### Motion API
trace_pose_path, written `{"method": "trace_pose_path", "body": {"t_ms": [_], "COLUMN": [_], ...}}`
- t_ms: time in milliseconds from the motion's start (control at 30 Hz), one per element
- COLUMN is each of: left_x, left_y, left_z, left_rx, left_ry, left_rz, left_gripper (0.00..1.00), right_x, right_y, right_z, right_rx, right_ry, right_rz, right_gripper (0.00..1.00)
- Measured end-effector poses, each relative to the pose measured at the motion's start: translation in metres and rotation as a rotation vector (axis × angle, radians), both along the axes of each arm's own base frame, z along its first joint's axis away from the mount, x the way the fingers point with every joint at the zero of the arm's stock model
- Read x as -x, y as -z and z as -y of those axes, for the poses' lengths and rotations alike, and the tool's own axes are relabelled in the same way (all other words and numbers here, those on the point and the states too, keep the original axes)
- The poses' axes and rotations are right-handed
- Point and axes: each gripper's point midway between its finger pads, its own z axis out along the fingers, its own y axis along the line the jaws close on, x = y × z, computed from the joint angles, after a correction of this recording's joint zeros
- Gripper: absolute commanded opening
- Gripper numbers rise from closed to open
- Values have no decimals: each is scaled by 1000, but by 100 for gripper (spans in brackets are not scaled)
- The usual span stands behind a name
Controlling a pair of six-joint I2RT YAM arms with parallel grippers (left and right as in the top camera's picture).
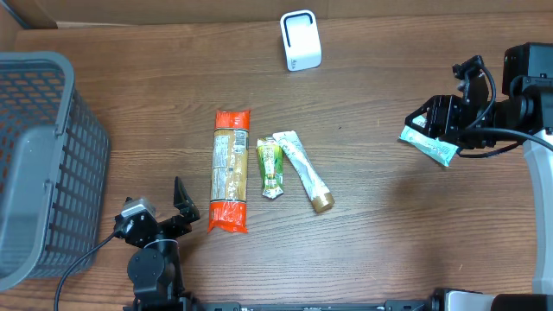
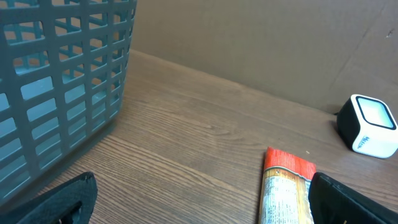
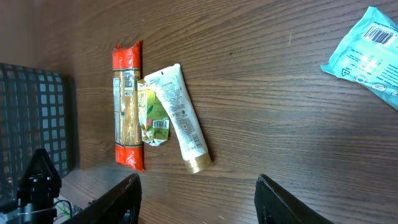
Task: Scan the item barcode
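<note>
A teal packet (image 1: 429, 147) lies on the table at the far right, its barcode face up in the right wrist view (image 3: 368, 53). My right gripper (image 1: 429, 118) hovers high above the table, to the left of it, open, with nothing between its fingers (image 3: 198, 202). The white scanner (image 1: 300, 40) stands at the back centre, also seen in the left wrist view (image 2: 368, 125). My left gripper (image 1: 160, 209) rests low at the front left, wide open and empty (image 2: 202, 211). Its right finger (image 2: 351, 202) is beside the end of a long orange packet (image 2: 285, 190).
In the middle lie the orange packet (image 1: 230, 170), a green sachet (image 1: 270, 168) and a white tube with a gold cap (image 1: 303, 171), side by side. A grey mesh basket (image 1: 39, 164) fills the left edge.
</note>
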Motion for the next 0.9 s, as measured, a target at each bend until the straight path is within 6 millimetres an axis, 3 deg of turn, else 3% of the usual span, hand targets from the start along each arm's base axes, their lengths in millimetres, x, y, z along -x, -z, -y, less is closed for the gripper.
{"method": "trace_pose_path", "body": {"t_ms": [900], "left_x": [0], "left_y": [0], "left_z": [0], "left_rx": [0], "left_ry": [0], "left_rz": [0], "left_gripper": [100], "right_x": [-1], "right_y": [2], "right_z": [4], "right_rx": [25], "right_ry": [9], "right_rz": [-1], "right_gripper": [59]}}
